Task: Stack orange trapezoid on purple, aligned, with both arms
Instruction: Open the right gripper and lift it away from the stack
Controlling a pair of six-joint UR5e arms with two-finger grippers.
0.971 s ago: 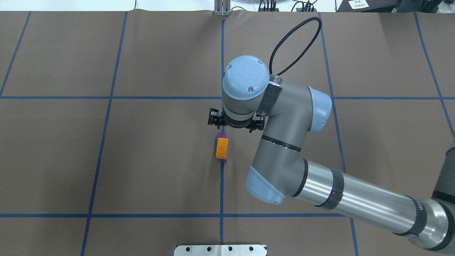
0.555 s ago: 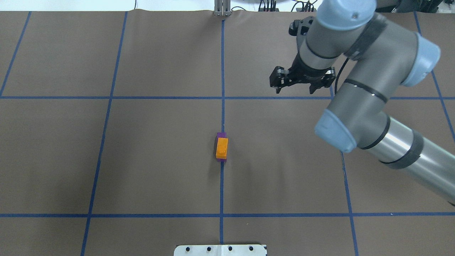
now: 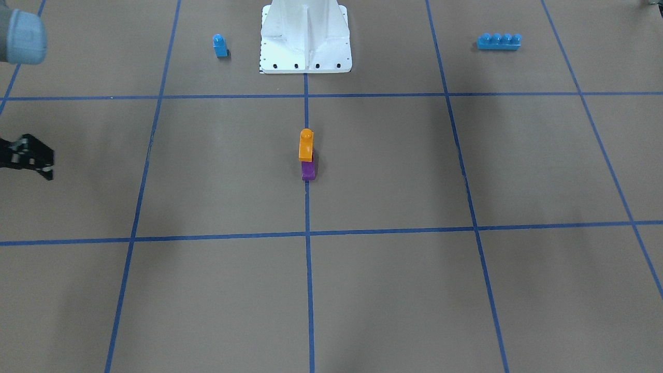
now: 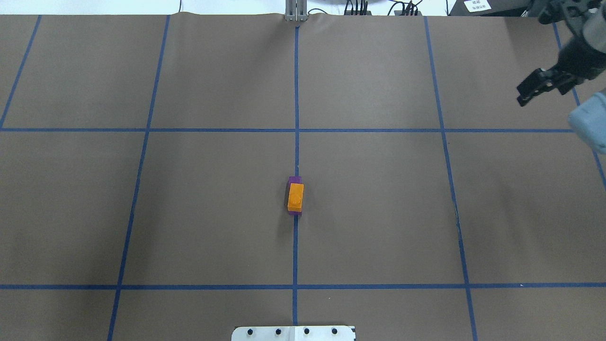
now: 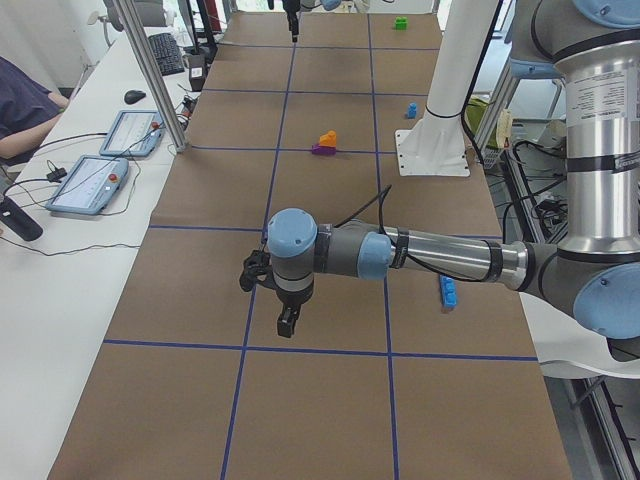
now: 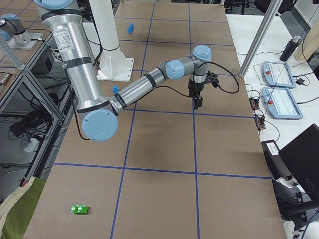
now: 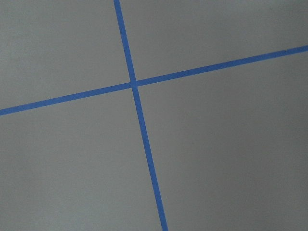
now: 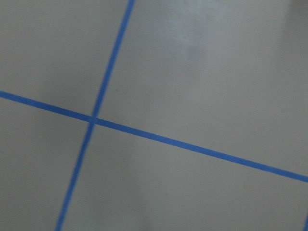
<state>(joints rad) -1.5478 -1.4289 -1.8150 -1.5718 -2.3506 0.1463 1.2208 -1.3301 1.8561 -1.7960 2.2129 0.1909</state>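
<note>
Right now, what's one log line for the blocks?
stack: orange trapezoid on purple | right gripper: clear of stack | left gripper: clear of stack | jaws: right open, left cannot tell

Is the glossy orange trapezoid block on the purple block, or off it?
On: the glossy orange trapezoid block sits atop the glossy purple block, stud upward.

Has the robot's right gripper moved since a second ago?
Yes. The right gripper has swung far to the overhead view's right: it was at the centre blue tape line, by the orange trapezoid; now it's beyond the next line.
</note>
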